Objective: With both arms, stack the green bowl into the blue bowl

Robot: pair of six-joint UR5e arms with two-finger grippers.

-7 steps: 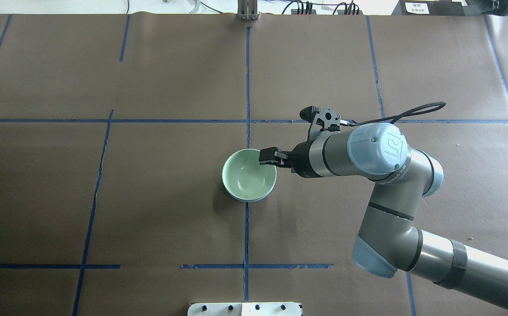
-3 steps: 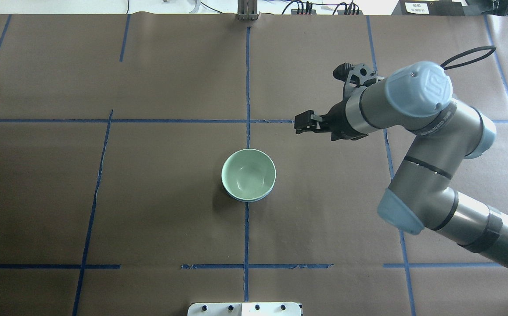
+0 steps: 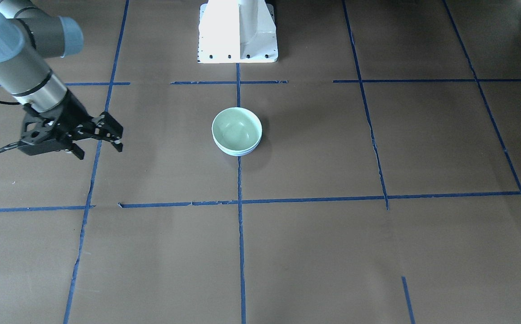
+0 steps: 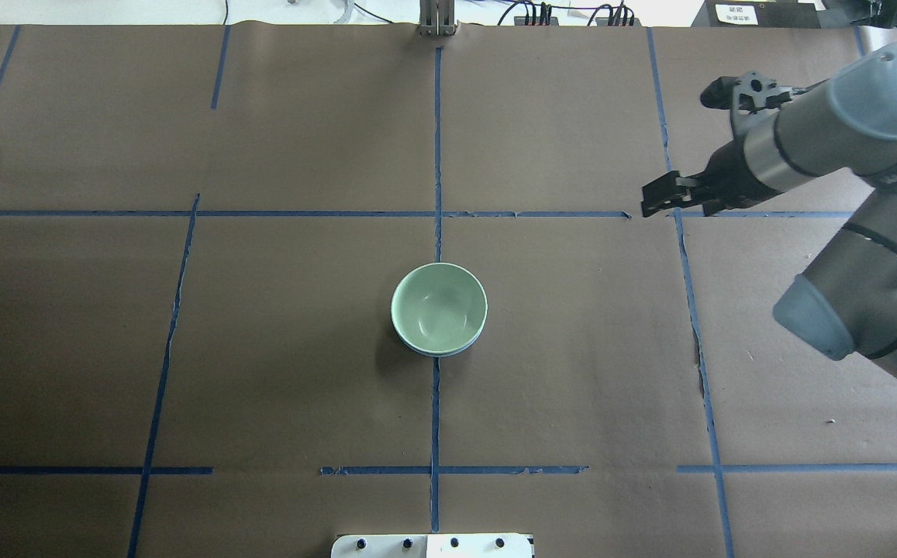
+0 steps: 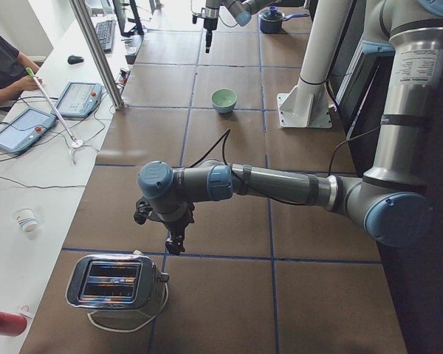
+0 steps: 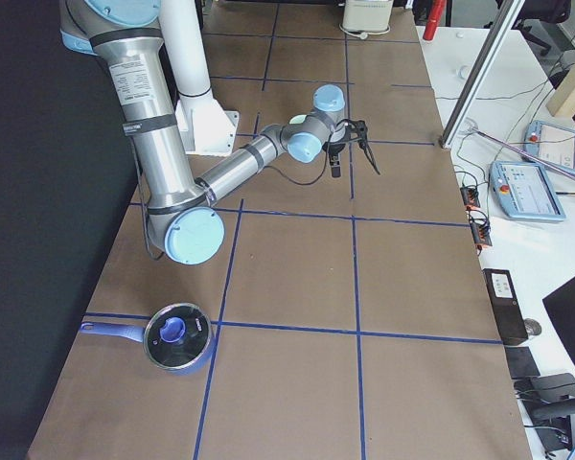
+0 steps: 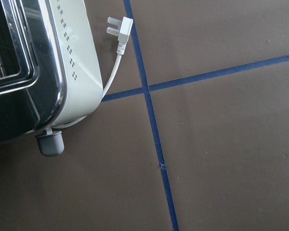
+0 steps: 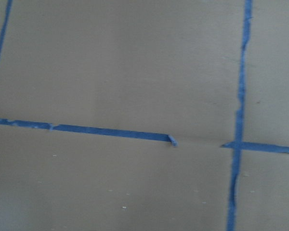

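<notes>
The green bowl [image 4: 439,308] sits nested inside the blue bowl [image 4: 442,353] at the table's middle; only a thin blue rim shows under it. The stack also shows in the front view, green bowl [image 3: 236,127] in blue bowl [image 3: 237,153]. My right gripper [image 4: 653,203] is open and empty, raised well to the right of the bowls; the front view [image 3: 99,151] shows its fingers apart. My left gripper [image 5: 176,243] shows only in the left side view, next to the toaster and far from the bowls. I cannot tell whether it is open or shut.
A chrome and white toaster [image 5: 114,284] stands at the table's left end, its white plug [image 7: 121,31] lying on the paper. A blue pot with a glass lid [image 6: 177,337] sits at the right end. The white pedestal [image 3: 237,31] stands behind the bowls.
My right gripper has left the green bowl's rim and drawn back up and to the right, away from the bowls. The nested bowls have not moved.
</notes>
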